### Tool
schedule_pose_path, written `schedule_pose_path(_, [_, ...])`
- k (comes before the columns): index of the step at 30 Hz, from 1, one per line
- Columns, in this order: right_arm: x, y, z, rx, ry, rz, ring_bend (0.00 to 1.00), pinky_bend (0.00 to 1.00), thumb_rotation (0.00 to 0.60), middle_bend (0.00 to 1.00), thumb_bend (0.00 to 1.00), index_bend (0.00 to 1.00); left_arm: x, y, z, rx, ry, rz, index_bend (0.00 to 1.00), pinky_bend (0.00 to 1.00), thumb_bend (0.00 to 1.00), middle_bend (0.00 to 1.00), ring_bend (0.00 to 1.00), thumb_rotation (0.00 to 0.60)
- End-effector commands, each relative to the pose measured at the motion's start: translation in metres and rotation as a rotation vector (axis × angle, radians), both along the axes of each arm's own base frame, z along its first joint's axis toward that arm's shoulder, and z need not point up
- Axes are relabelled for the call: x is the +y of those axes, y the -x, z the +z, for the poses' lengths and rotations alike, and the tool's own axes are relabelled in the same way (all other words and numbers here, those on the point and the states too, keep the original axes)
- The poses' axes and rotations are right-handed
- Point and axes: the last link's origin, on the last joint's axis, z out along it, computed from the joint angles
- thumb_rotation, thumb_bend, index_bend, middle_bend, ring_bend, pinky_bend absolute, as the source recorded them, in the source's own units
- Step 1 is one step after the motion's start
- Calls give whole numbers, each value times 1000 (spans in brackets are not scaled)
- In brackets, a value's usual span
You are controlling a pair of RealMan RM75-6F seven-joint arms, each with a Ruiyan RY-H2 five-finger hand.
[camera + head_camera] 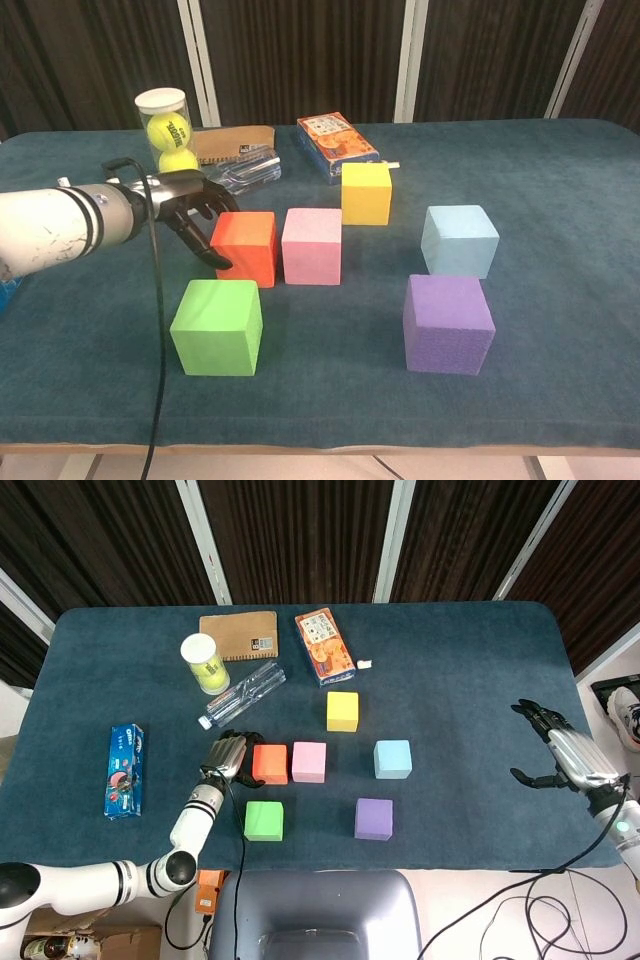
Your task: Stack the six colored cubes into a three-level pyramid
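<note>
Left hand (190, 215) at orange cube's (246, 246) 9 o'clock face, fingers spread, contact unclear. Right hand (556, 748) open, empty, absent from chest view.

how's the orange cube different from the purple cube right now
The orange cube sits beside the pink cube, with the left robot hand at its side. The purple cube stands alone, nearer the table's front edge, untouched. Both rest flat on the blue cloth, unstacked.
</note>
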Motion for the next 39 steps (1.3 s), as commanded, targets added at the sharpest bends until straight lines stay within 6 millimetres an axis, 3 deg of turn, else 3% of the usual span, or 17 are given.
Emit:
schedule_pose_path(1, [1,-1,0,0,1,1,0,0,600,0,217,0,-2,1,5,6,-5,-7,292,101,24,262,174,586])
schedule_pose_path(6, [4,-2,0,12,-5,3,0,0,600,0,216,0,-25,13,34,82,-41,-98,251,107,20,228,152,587])
schedule_pose_path(12, [6,-14,-10,32,-5,61,0,0,600,0,216,0,-70,47,102,150,-157,-167,224,107,20,156,100,586])
schedule_pose_path(16, [1,-30,-33,82,-18,107,0,0,600,0,216,0,-101,80,147,206,-239,-173,172,107,20,82,45,600])
schedule_pose_path(20, [-21,-54,-69,105,-55,115,0,0,600,0,216,0,-127,114,183,230,-339,-168,138,104,22,32,3,600])
schedule_pose_path(27, [-59,-111,-140,140,-116,173,0,0,600,0,217,0,-146,154,215,245,-436,-137,132,101,31,30,0,600])
schedule_pose_path(31, [-77,-139,-175,160,-141,159,0,0,600,0,217,0,-152,163,227,264,-468,-129,131,98,31,30,0,600])
schedule_pose_path(39, [-89,-176,-220,147,-205,101,0,0,600,0,217,1,-160,171,238,248,-470,-107,131,96,32,30,0,600])
